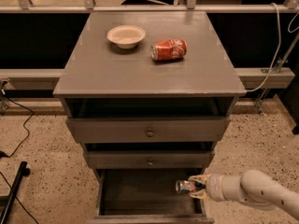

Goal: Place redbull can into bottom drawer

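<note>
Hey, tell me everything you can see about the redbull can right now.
The redbull can is slim and metallic, its silver end pointing left, its side mostly hidden. It lies horizontal, gripped by the gripper reaching in from the right, over the right side of the open bottom drawer. Whether it touches the drawer floor is unclear.

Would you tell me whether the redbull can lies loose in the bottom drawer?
No, the gripper, at the right side of the bottom drawer, holds the redbull can between its jaws.
</note>
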You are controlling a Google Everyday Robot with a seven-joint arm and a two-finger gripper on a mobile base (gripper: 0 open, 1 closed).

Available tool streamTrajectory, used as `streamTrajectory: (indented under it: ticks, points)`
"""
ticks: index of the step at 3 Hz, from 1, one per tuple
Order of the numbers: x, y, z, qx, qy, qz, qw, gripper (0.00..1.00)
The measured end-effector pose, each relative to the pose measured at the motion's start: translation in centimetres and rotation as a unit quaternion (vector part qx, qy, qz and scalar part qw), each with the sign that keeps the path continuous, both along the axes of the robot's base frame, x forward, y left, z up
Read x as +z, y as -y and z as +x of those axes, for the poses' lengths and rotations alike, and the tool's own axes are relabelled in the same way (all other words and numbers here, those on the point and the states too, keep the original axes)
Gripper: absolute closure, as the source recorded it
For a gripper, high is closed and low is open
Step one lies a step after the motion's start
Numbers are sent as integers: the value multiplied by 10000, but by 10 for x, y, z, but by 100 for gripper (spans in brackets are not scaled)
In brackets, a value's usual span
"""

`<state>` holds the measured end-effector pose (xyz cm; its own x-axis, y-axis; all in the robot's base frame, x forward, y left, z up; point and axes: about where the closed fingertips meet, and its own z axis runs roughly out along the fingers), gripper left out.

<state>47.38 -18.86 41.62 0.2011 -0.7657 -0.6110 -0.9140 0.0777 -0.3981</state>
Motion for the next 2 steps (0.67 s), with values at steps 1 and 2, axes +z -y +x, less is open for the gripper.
streamTrajectory:
  ticks: [1, 2]
  points:
    - [-10, -14, 0, 324, -247, 114, 9991, 100]
    - [-44, -28, 5, 585, -635, 324, 9957, 100]
